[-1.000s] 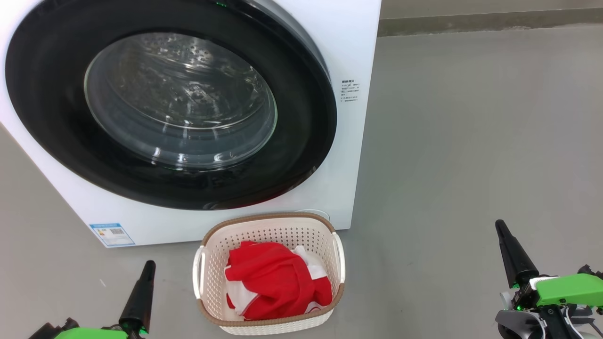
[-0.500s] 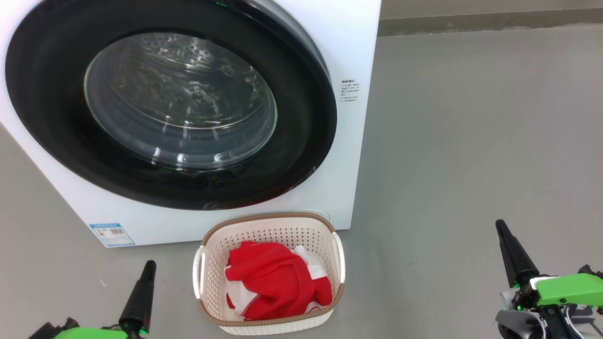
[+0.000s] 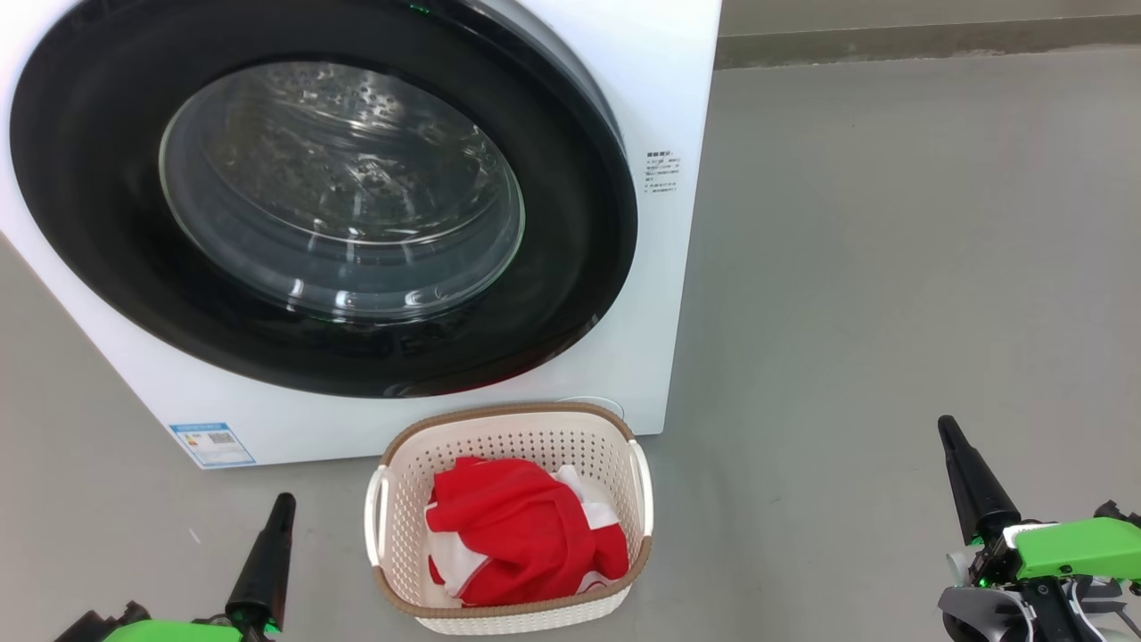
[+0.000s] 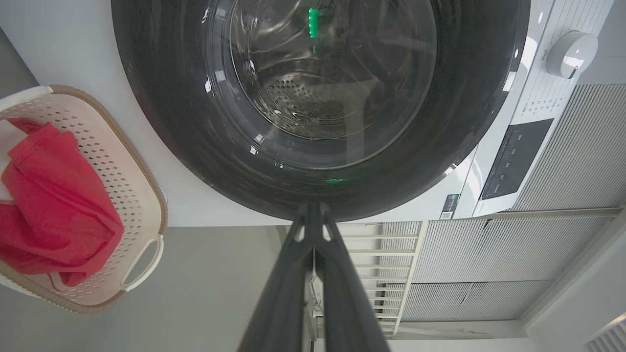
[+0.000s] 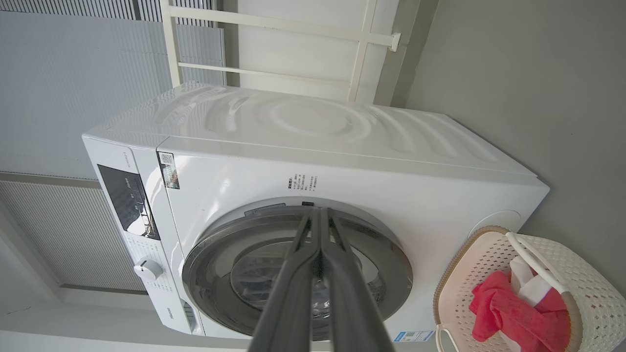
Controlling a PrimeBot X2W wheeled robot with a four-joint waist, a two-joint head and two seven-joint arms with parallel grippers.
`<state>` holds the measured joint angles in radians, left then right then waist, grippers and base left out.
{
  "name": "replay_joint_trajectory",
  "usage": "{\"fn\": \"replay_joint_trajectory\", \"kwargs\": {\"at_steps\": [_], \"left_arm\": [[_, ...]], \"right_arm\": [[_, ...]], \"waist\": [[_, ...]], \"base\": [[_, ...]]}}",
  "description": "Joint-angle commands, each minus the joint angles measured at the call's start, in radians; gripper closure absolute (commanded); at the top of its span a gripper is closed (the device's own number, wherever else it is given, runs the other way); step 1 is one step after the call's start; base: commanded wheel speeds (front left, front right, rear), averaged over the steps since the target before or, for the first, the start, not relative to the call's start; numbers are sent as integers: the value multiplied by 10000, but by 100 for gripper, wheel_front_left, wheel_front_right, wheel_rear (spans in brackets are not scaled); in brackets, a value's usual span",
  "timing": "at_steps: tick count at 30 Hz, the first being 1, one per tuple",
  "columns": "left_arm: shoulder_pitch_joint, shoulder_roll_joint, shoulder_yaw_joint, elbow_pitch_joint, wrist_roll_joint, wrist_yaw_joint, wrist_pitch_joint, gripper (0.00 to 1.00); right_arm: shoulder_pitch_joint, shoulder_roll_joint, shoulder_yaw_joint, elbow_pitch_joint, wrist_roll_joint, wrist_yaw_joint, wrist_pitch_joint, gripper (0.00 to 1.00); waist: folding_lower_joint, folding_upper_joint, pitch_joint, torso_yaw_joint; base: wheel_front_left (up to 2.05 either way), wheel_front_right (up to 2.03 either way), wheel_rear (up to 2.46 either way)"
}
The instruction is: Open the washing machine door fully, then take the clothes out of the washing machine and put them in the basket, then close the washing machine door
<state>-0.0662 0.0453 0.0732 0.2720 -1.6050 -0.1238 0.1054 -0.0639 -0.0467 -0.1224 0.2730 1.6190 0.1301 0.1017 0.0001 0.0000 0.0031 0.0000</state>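
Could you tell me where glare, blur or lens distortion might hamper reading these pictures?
Head view: soft even light; glare streaks on the washing machine door, the clothes in the basket sharp. Left wrist view: a green reflection in the door glass, the left gripper blurred up close. Right wrist view: straight edges of the washing machine bow slightly, the right gripper likewise blurred.

- Bright, even, diffuse light; the grey floor (image 3: 891, 267) carries only faint, soft-edged shading beside the washing machine (image 3: 677, 89)
- The glossy washing machine door (image 3: 89, 223) mirrors the room: white glints low on its glass, and green spots in the left wrist view
- The machine's white top shows rippled highlights in the right wrist view
- Head view is sharp throughout
- Wrist views bow straight lines near their edges; the left gripper (image 4: 313, 209) and right gripper (image 5: 319, 211) look soft, close to the lens
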Motion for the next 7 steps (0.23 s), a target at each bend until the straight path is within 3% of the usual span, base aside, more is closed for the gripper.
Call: {"fn": "replay_joint_trajectory", "kwargs": {"at_steps": [1, 7], "left_arm": [[-414, 83, 368, -273, -67, -69, 48, 100], [-414, 80, 372, -273, -63, -69, 51, 100]], "right_arm": [[-433, -93, 160, -286, -44, 6, 56, 100], [-434, -88, 152, -286, -50, 6, 62, 100]], "waist": [[0, 0, 0, 0], [0, 0, 0, 0]], "base": [[0, 0, 0], [0, 0, 0]]}}
